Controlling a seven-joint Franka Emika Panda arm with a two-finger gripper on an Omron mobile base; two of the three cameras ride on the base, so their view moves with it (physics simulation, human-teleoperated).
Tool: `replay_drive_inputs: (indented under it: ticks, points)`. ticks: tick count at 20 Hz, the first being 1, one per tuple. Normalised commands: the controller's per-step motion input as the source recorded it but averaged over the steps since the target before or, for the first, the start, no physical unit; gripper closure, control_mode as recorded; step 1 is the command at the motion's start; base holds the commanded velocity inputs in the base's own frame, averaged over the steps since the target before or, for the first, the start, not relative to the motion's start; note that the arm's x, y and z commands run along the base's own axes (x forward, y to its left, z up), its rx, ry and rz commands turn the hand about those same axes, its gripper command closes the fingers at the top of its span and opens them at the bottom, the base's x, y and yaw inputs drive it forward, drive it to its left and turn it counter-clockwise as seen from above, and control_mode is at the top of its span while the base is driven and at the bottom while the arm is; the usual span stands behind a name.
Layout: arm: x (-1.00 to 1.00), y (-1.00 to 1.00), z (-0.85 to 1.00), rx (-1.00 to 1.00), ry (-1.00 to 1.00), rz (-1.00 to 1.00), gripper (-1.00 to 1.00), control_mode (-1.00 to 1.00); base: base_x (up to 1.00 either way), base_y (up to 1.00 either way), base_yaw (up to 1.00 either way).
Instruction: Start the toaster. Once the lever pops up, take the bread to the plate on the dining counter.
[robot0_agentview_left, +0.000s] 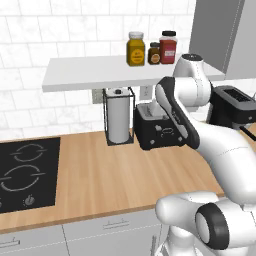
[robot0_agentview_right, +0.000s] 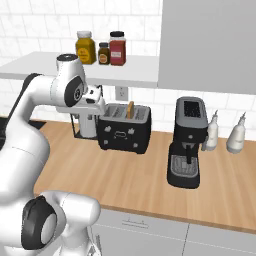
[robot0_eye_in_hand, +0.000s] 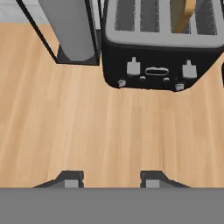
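The first step is in hand: the gripper (robot0_eye_in_hand: 109, 177), jaws parted and empty, hangs over the counter (robot0_eye_in_hand: 109, 131) before the toaster (robot0_eye_in_hand: 159, 52) at the counter's back edge, bread (robot0_eye_in_hand: 186, 15) in a slot; next, press a lever.

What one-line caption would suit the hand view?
Open gripper hovers above the wooden counter, facing the black toaster.

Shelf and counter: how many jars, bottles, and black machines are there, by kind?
Jars on the shelf: 3 (yellow jar, small brown jar, red jar)
White bottles: 2
Black machines: 2 (toaster, coffee machine)
Total: 7
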Motion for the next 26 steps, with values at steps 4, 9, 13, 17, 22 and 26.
replay_drive_inputs:
  ticks: [4, 9, 13, 17, 22, 26]
  points:
    - [-0.26, -0.07, 0.00, 0.00, 0.00, 0.00, -1.00, -1.00, 0.00, 0.00, 0.00]
    - [-0.40, -0.39, 0.00, 0.00, -0.01, 0.00, -1.00, -1.00, 0.00, 0.00, 0.00]
    - [0.00, -0.64, -0.14, 0.00, -0.09, 0.00, -1.00, -1.00, 0.00, 0.00, 0.00]
    - [0.03, -0.59, -0.20, 0.00, -0.22, 0.00, 1.00, -1.00, 0.00, 0.00, 0.00]
    - [0.36, -0.49, -0.10, 0.00, 0.03, 0.00, 1.00, -1.00, 0.00, 0.00, 0.00]
    - [0.52, -0.31, -0.07, 0.00, 0.00, 0.00, 1.00, -1.00, 0.00, 0.00, 0.00]
